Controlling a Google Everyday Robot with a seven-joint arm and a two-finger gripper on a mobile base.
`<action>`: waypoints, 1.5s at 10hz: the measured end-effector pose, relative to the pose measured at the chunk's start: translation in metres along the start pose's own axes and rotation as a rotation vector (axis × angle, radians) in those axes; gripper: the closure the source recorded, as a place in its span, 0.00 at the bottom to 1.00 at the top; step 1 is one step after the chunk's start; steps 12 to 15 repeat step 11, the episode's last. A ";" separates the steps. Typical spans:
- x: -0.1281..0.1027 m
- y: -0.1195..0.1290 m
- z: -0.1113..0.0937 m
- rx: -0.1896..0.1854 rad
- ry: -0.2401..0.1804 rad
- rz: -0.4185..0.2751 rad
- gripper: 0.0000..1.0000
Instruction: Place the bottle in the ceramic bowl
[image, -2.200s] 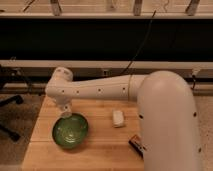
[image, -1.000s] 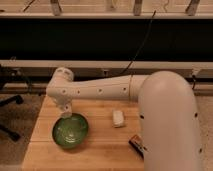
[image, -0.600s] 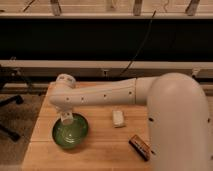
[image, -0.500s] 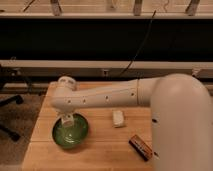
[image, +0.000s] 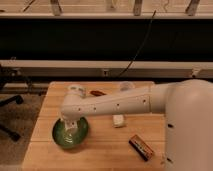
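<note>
The gripper (image: 70, 126) hangs low over the ceramic bowl (image: 62, 136) at the near left of the wooden surface (image: 105, 152), placed so the bottle (image: 71, 129) lands inside. The bottle seems to sit within the bowl beneath the jaws; whether they grip it or have let go, I cannot tell. A white block (image: 118, 120) and a dark packet (image: 142, 147) lie right. Behind runs a dark wall with a rail.

Over the glossy green ceramic bowl (image: 70, 134), darker-rimmed, hung the white arm's pale gripper (image: 70, 126). Right of the bowl lay a white block (image: 118, 120) and a dark, orange-marked packet (image: 142, 147) on the tan wooden table (image: 100, 155).
</note>
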 end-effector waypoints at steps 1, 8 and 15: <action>-0.003 0.004 0.002 0.013 -0.001 0.013 0.47; -0.013 0.031 -0.007 0.002 -0.007 0.081 0.20; -0.010 0.035 -0.020 -0.001 0.032 0.090 0.20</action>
